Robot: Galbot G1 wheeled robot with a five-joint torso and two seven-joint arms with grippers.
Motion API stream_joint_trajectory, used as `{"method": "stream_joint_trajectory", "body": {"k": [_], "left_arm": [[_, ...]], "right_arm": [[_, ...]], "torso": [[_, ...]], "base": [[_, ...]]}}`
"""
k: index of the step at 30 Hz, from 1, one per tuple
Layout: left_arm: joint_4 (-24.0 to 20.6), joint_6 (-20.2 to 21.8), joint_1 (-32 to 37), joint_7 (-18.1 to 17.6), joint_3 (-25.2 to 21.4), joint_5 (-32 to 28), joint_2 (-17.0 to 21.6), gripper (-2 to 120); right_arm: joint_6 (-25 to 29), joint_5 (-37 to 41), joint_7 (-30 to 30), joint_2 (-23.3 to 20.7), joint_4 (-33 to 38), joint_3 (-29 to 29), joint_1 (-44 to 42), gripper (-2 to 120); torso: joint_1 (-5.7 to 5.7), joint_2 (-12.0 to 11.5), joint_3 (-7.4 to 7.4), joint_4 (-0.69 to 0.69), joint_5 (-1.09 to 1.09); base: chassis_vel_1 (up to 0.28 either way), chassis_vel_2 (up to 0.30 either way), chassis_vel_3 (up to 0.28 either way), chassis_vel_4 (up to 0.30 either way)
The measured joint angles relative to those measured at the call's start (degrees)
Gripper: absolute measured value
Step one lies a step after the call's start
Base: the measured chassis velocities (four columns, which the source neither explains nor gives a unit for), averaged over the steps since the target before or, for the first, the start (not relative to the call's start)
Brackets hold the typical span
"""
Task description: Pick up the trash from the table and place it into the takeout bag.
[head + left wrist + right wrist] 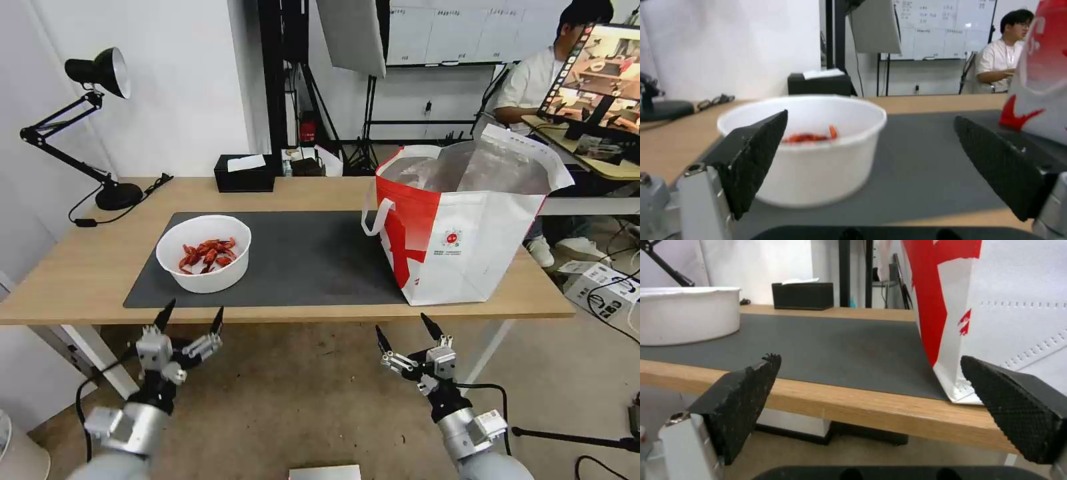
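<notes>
Both claws hang spread wide and empty before the light-wood counter: left claw facing the white round bowl of red crayfish shells, right claw near the boxy red-and-white takeout bag.

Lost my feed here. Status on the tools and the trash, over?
Left tool open, before table edge facing bowl. Right tool open, before takeout bag. Bowl upright on mat. Path unobstructed.
</notes>
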Motion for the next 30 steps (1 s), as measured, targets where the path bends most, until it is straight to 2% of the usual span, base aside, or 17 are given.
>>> {"method": "stream_joint_trajectory", "body": {"k": [1,4,5,7,9,12,13,16,17,20,21,24,25,28,29,30], "left_arm": [[0.0,0.0,0.0,0.0,0.0,0.0,0.0,100],[1.2,2.4,-4.8,-1.6,-0.8,-4.9,5.8,100],[1.2,2.4,-4.8,-1.6,-0.8,-4.9,5.8,100],[2.7,4.1,-8.5,-2.7,-0.8,-8.1,10.0,100],[3.1,4.5,-9.3,-3.1,-0.7,-8.7,10.9,100],[5.1,8.1,-14.5,-4.5,0.3,-13.1,16.2,100],[5.1,8.1,-14.5,-4.5,0.3,-13.1,16.2,100],[8.1,15.0,-21.5,-5.7,3.0,-20.7,22.1,100],[8.1,15.0,-21.5,-5.7,3.0,-20.7,22.1,100],[11.6,19.4,-29.0,-5.8,7.0,-28.4,26.2,100],[11.6,19.4,-29.0,-5.8,7.0,-28.4,26.2,100],[15.1,23.9,-32.9,-5.6,8.1,-34.6,28.7,100],[15.1,23.9,-32.9,-5.6,8.1,-34.6,28.7,100],[19.0,30.7,-35.8,-5.5,8.3,-40.9,30.6,100],[19.0,30.7,-35.8,-5.5,8.3,-40.9,30.6,100],[20.2,33.1,-36.7,-5.8,8.4,-43.5,31.3,100]], "right_arm": [[0.0,0.0,0.0,0.0,0.0,0.0,0.0,100],[0.0,0.0,0.0,0.0,0.0,0.0,0.0,100],[0.0,0.0,0.0,0.0,0.0,0.0,0.0,100],[0.0,0.0,0.0,0.0,0.0,0.0,0.0,100],[0.0,0.0,0.0,0.0,0.0,0.0,0.0,100],[0.0,0.0,0.0,0.0,0.0,0.0,0.0,100],[0.0,0.0,0.0,0.0,0.0,0.0,0.0,100],[0.0,0.0,0.0,0.0,0.0,0.0,0.0,100],[0.0,0.0,0.0,0.0,0.0,0.0,0.0,100],[0.0,0.0,0.0,0.0,0.0,0.0,0.0,100],[0.0,0.0,0.0,0.0,0.0,0.0,0.0,100],[0.0,0.0,0.0,0.0,0.0,0.0,0.0,100],[0.0,0.0,0.0,0.0,0.0,0.0,0.0,100],[0.0,0.0,0.0,0.0,0.0,0.0,0.0,100],[0.0,0.0,0.0,0.0,0.0,0.0,0.0,100],[0.0,0.0,0.0,0.0,0.0,0.0,0.0,100]], "torso": [[0.0,0.0,0.0,0.0,0.0],[0.0,0.0,0.0,0.0,0.0],[0.0,0.0,0.0,0.0,0.0],[0.0,0.0,0.0,0.0,0.0],[0.0,0.0,0.0,0.0,-0.01],[0.01,0.0,0.0,0.0,0.0],[0.01,0.0,0.0,0.0,0.0],[0.0,0.0,0.0,0.01,0.0],[0.0,0.0,0.0,0.01,0.0],[0.01,0.0,0.0,-0.01,0.02],[0.01,0.0,0.0,-0.01,0.02],[0.01,0.0,0.01,-0.01,0.0],[0.01,0.0,0.01,-0.01,0.0],[0.0,0.0,0.0,0.02,-0.01],[0.0,0.0,0.0,0.02,-0.01],[0.01,0.0,0.0,0.01,-0.01]], "base": [[0.0,0.0,0.0,0.0],[0.0,0.0,0.0,0.0],[0.0,0.0,0.0,0.0],[0.0,0.0,0.0,0.0],[0.0,0.0,0.0,0.0],[0.0,0.0,0.0,0.0],[0.0,0.0,0.0,0.0],[0.0,0.0,0.0,0.0],[0.0,0.0,0.0,0.0],[0.0,0.0,0.0,0.0],[0.0,0.0,0.0,0.0],[0.0,0.0,0.0,0.0],[0.0,0.0,0.0,0.0],[0.0,0.0,0.0,0.0],[0.0,0.0,0.0,0.0],[0.0,0.0,0.0,0.0]]}}
